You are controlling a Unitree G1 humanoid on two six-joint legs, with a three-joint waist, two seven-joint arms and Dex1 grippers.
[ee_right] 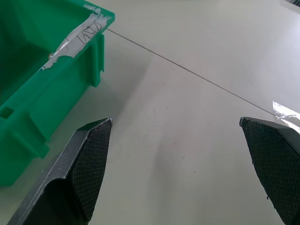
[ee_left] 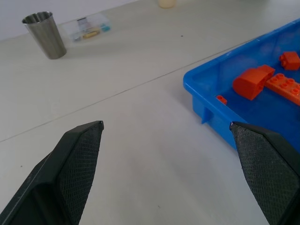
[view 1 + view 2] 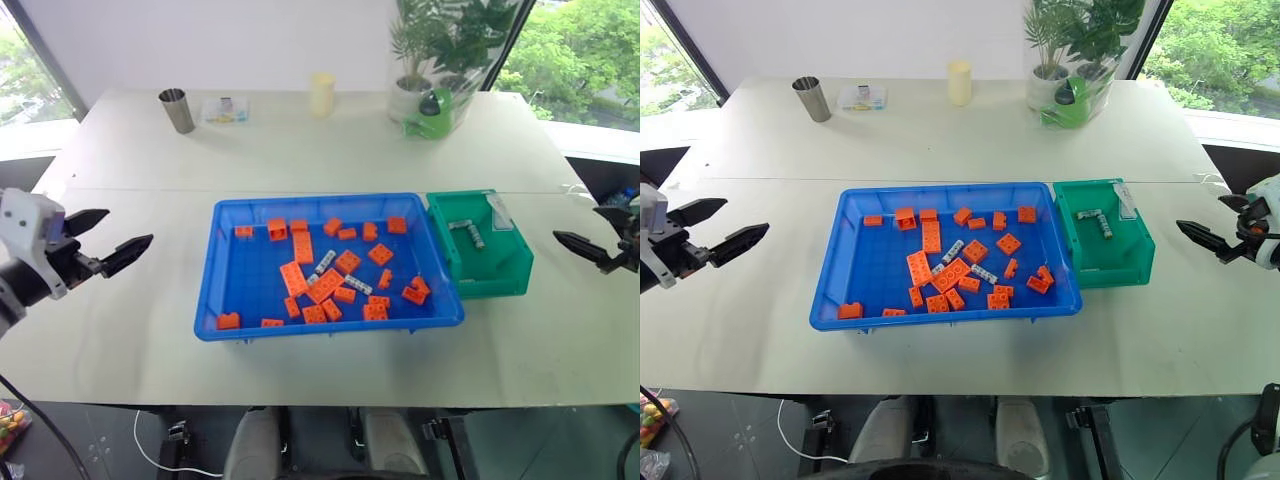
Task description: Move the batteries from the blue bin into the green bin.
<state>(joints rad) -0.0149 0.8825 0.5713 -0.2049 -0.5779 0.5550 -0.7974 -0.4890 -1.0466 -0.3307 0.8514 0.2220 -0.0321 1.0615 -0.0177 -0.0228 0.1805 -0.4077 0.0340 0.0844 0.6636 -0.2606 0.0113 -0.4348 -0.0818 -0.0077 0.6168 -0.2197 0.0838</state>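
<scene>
A: Head views: how far along are we?
B: Two batteries [image 3: 468, 232] lie in the green bin [image 3: 510, 272], at three o'clock of the blue bin [image 3: 232, 258]; two or three remain among its bricks [image 3: 325, 285].
A: Wrist views?
B: My left gripper [image 2: 166, 126] and right gripper [image 1: 176, 123] are both released, empty, over bare worktop [image 3: 120, 330].

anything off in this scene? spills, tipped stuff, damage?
Nothing stands out. The blue bin and green bin sit flat, side by side on the table; orange bricks and batteries are all inside them. The steel cup stands upright.
</scene>
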